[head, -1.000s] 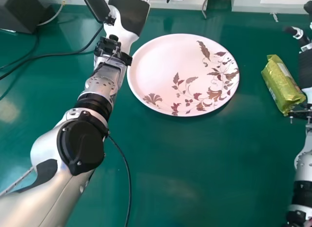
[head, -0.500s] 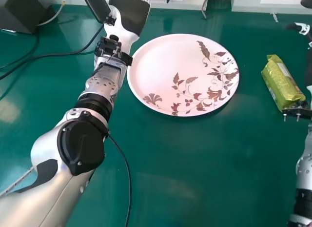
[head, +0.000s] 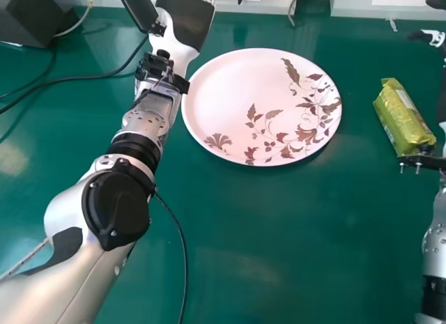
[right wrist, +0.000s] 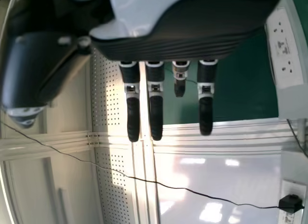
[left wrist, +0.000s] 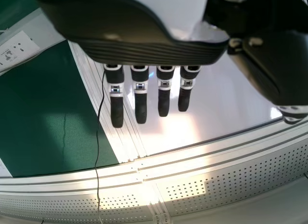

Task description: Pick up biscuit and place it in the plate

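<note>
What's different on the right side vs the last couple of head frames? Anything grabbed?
Right hand has turned slightly: its palm has shifted right, away from the biscuit pack, while the black wrist bracket has swung left at the pack's near end. Nothing taken hold of or let go. Biscuit pack, plate and left hand stayed as they were.
</note>
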`<move>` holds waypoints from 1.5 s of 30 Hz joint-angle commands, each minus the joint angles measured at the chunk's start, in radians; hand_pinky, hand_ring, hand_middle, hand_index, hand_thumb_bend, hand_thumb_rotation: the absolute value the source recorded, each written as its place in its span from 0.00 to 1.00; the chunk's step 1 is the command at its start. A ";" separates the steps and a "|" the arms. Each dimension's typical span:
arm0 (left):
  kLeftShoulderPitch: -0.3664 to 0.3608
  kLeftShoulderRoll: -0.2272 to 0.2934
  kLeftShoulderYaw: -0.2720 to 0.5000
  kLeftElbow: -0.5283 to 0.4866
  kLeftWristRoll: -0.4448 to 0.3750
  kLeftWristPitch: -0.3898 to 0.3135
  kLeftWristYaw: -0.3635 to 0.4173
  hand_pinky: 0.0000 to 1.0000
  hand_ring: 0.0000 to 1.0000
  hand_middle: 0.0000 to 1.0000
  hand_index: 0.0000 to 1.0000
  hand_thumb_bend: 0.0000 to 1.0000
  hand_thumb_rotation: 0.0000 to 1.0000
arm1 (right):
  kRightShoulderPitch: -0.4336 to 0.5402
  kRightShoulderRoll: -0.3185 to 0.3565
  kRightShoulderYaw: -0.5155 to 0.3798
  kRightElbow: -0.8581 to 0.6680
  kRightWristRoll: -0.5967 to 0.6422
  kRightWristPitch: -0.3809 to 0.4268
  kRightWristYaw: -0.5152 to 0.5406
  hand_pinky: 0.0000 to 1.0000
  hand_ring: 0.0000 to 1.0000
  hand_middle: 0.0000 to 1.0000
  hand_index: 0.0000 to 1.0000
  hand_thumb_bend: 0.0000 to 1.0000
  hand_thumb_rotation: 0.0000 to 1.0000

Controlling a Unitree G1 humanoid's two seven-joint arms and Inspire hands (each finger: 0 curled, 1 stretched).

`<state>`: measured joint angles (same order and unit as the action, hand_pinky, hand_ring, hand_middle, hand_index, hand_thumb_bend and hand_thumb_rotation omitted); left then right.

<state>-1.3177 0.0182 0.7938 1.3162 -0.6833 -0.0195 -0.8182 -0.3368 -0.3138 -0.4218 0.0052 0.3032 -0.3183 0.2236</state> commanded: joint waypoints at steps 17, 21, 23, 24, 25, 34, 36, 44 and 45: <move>-0.012 0.016 -0.012 0.003 0.009 0.015 -0.014 0.74 0.85 0.94 0.94 1.00 0.73 | 0.045 -0.016 0.025 -0.081 -0.097 -0.001 -0.063 0.50 0.63 0.63 0.57 1.00 0.60; -0.012 0.016 -0.015 0.002 0.013 0.006 -0.015 0.74 0.84 0.94 0.94 1.00 0.75 | 0.056 -0.026 0.030 -0.104 -0.147 -0.003 -0.080 0.51 0.63 0.62 0.56 1.00 0.61; -0.011 0.017 -0.018 0.002 0.017 0.002 -0.023 0.74 0.84 0.94 0.93 1.00 0.75 | 0.062 -0.026 0.034 -0.123 -0.173 0.004 -0.094 0.50 0.63 0.62 0.57 1.00 0.62; -0.011 0.017 -0.019 0.002 0.019 0.000 -0.024 0.73 0.84 0.94 0.93 1.00 0.75 | 0.064 -0.025 0.036 -0.133 -0.188 0.009 -0.104 0.50 0.63 0.62 0.57 1.00 0.62; -0.011 0.018 -0.020 0.002 0.020 -0.002 -0.025 0.72 0.84 0.94 0.93 1.00 0.75 | 0.067 -0.023 0.038 -0.143 -0.205 0.013 -0.115 0.50 0.63 0.62 0.56 1.00 0.62; -0.014 0.019 -0.013 0.003 0.014 0.009 -0.016 0.70 0.84 0.92 0.94 0.99 0.79 | 0.084 -0.024 0.057 -0.197 -0.386 0.030 -0.213 0.49 0.62 0.62 0.57 1.00 0.62; -0.014 0.020 -0.013 0.003 0.014 0.010 -0.018 0.70 0.83 0.92 0.94 1.00 0.78 | 0.085 -0.028 0.062 -0.205 -0.415 0.037 -0.224 0.49 0.62 0.63 0.57 1.00 0.63; -0.015 0.020 -0.013 0.003 0.015 0.007 -0.010 0.68 0.83 0.92 0.93 0.95 0.73 | 0.097 -0.027 0.084 -0.265 -0.554 0.102 -0.284 0.50 0.62 0.63 0.57 1.00 0.62; -0.015 0.020 -0.013 0.003 0.015 0.007 -0.008 0.67 0.83 0.92 0.93 0.95 0.73 | 0.099 -0.025 0.087 -0.273 -0.573 0.112 -0.294 0.50 0.62 0.62 0.57 1.00 0.62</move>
<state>-1.3177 0.0308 0.7903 1.3173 -0.6701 -0.0149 -0.8309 -0.2540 -0.3378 -0.3403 -0.2447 -0.2499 -0.2188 -0.0513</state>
